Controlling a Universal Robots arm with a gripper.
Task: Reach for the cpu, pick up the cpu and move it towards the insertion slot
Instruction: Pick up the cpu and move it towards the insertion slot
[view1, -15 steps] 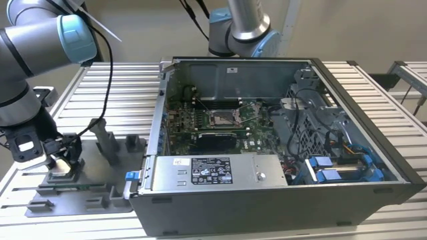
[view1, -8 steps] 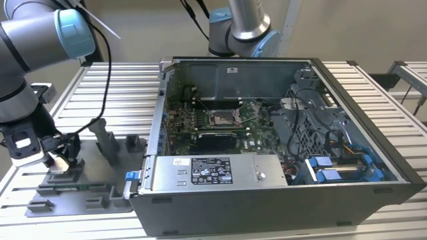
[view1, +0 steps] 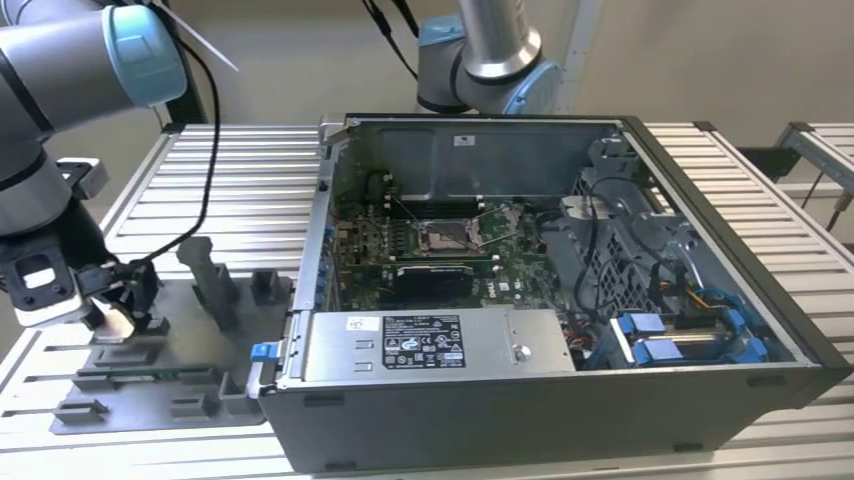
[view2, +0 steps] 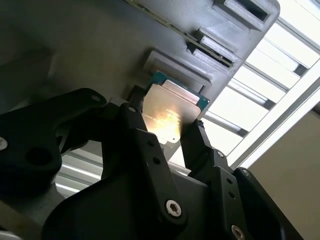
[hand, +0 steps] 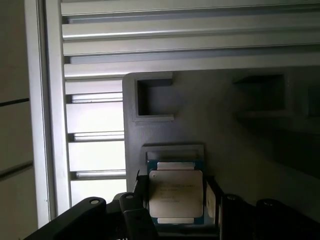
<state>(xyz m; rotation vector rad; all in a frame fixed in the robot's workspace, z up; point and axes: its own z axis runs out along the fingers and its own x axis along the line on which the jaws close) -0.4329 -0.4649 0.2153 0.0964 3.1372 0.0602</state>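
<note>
The cpu (view2: 172, 107) is a thin square chip with a pale silver face and a teal rim. In both wrist views it sits between my two black fingers, just off a shallow square recess in the grey fixture plate (hand: 240, 150). My gripper (view2: 167, 111) is shut on the cpu (hand: 176, 192), one finger against each opposite edge. In the exterior view my gripper (view1: 114, 315) hangs low over the fixture plate (view1: 160, 395) at that view's left. The insertion slot (view1: 445, 237), a silver-framed socket, lies on the green motherboard inside the open computer case, well to that view's right of the gripper.
Upright grey fixture posts (view1: 214, 285) stand on the plate between the gripper and the case wall (view1: 314, 260). A power supply box (view1: 434, 345) fills the case's near side. A second arm's base (view1: 487, 60) rises behind the case. The table is ribbed aluminium (view1: 227, 170).
</note>
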